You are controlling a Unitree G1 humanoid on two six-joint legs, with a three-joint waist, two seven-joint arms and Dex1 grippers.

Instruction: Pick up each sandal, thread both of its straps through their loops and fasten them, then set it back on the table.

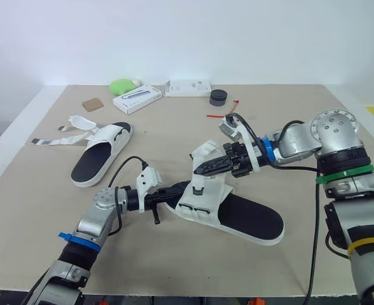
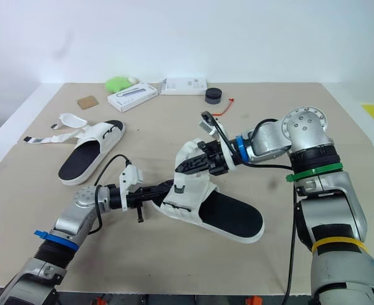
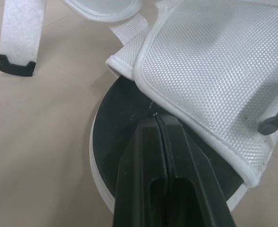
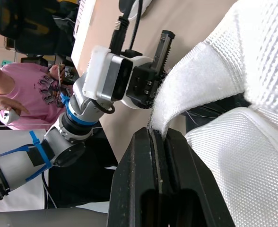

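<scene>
On the table (image 1: 34,210): near sandal (image 1: 250,219) at lower centre, far sandal (image 1: 98,155) at left; boxes (image 1: 137,98) and puck (image 1: 218,97) at upper centre.

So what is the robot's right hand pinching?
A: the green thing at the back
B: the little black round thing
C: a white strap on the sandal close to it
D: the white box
C: the right gripper is shut on a white strap of the near sandal.

My left arm stretches low and forward, its hand (image 3: 157,123) with both fingers pressed flat together. My right arm folds at the elbow and reaches inward toward the left, its hand (image 4: 157,137) pinching a strap (image 4: 195,90) between closed fingers.
</scene>
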